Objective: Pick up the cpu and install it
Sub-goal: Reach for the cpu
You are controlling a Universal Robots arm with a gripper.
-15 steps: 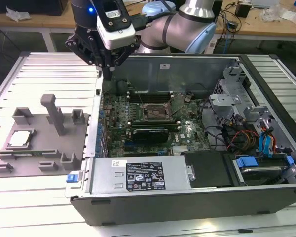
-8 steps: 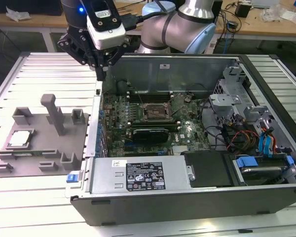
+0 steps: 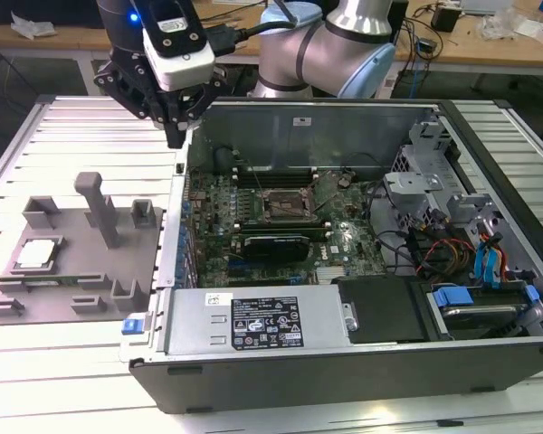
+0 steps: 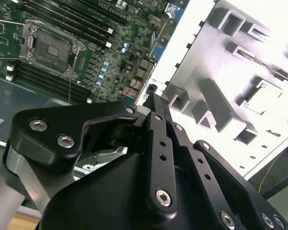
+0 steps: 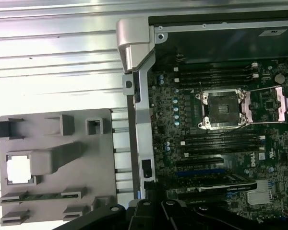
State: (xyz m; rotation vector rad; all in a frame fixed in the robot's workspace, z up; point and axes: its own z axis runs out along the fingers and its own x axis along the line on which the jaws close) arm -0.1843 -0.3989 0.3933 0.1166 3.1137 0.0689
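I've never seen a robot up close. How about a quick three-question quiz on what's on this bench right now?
1. True or false: the cpu already sits in the motherboard socket.
2. The gripper hangs nearest to: A) the computer case's wall on the exterior view's left; B) the blue-tagged drive; C) the labelled silver box.
3. Fill in: in the exterior view, the cpu lies on a grey holder to the case's ____.
Key: 1 false; 2 A; 3 left.

Lab: cluttered workbenches [image 3: 489, 41], slatted table [image 3: 63, 127], open computer case [image 3: 344, 362].
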